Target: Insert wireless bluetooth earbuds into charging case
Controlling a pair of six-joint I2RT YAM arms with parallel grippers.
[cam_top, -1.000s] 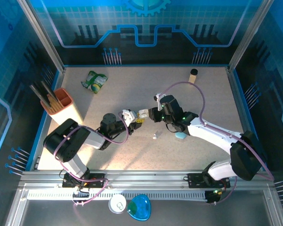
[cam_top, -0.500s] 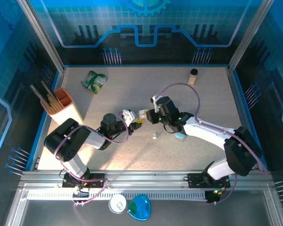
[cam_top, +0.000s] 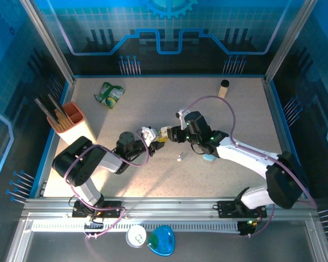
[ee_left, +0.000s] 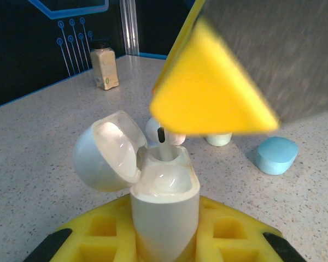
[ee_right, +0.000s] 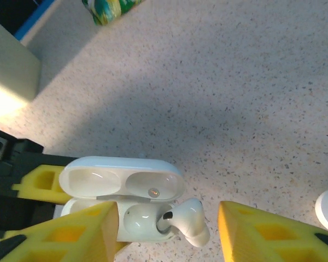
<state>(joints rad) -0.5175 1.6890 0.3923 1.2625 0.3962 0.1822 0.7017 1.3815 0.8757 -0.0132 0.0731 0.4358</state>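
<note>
Table (cam_top: 169, 103): the charging case (ee_right: 123, 191) is held well above its speckled top, about mid-table.
Right arm (cam_top: 246, 155): it is stretched in from the right of the case, with a purple cable looped over it.
Left arm (cam_top: 93, 161): it is folded low on the left of the case.
Orange holder (cam_top: 72, 115): it is set well to the left of the case, with dark tools stood in it.
Green packet (cam_top: 109, 94): it is laid beyond the case and to its left, well apart.
Jar (cam_top: 224, 87): it is stood far beyond the case and to its right, by the table's back edge.
Left gripper (ee_left: 164, 245): its yellow pads are clenched on the body of the case, which is held upright with the lid swung open.
Right gripper (ee_right: 167, 232): its fingers are parted and released, one on each side of the case mouth; from the left wrist, one finger is seen hung over the case, and part of the table behind is blocked by it.
Teal case (cam_top: 209, 158): it is laid on the table to the right of the case, closed.
Earbud (ee_right: 187, 221): it is lodged partly in one well of the case and tilted out over the rim, gripped by nothing.
Loose earbud (cam_top: 179, 159): it is left on the table near the case, between it and the teal one.
</note>
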